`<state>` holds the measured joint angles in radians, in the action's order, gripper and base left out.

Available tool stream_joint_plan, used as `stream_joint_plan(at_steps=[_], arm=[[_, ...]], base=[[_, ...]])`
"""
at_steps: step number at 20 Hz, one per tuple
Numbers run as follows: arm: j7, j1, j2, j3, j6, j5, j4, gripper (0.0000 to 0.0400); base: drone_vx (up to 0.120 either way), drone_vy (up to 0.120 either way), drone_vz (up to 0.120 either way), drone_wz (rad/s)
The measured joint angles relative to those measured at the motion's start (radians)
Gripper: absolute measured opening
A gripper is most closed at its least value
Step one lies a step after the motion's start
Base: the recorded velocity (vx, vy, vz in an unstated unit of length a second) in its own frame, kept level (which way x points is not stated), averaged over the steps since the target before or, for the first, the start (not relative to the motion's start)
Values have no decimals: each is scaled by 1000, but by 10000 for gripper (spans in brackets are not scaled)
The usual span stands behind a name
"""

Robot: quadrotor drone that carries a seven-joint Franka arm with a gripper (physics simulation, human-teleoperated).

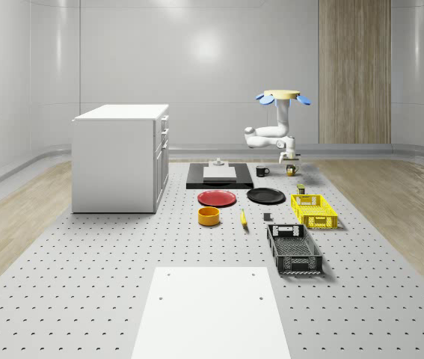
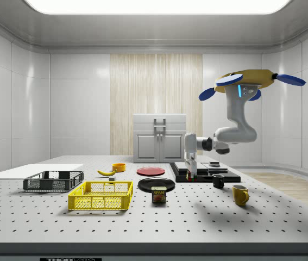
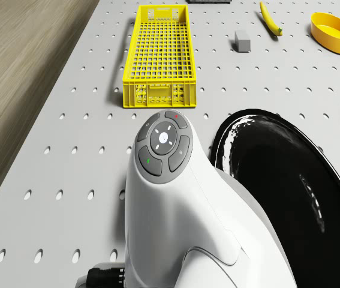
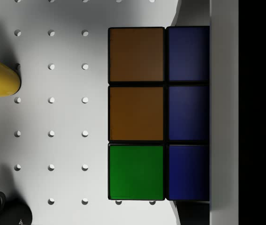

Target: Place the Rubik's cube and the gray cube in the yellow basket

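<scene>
Hovering drone (image 2: 250, 81), arm (image 2: 235, 130) bent downward, jaws holding Rubik's cube (image 4: 158, 112)

Simulated lab: perforated table (image 1: 84, 284), bare paneled walls (image 1: 122, 52).

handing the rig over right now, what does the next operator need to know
Drone hovers above the table's far end, near the mugs; arm bent down, gripper holding the Rubik's cube, which the wrist view shows close up above the table.
Fingers are closed on the cube.
Gray cube sits on the table between the yellow basket and the banana.
The basket holds nothing.
Done: grasp of the Rubik's cube.
Left: carry it over, drop it in the basket, then the same for the gray cube.
</scene>
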<state>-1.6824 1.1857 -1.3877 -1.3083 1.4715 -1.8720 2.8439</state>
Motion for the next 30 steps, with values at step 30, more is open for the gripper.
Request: stream_joint_plan(at_steps=[30], arm=[[-15,18,-62,-11,57,28,-3,325]], base=[[120,13,0,0]])
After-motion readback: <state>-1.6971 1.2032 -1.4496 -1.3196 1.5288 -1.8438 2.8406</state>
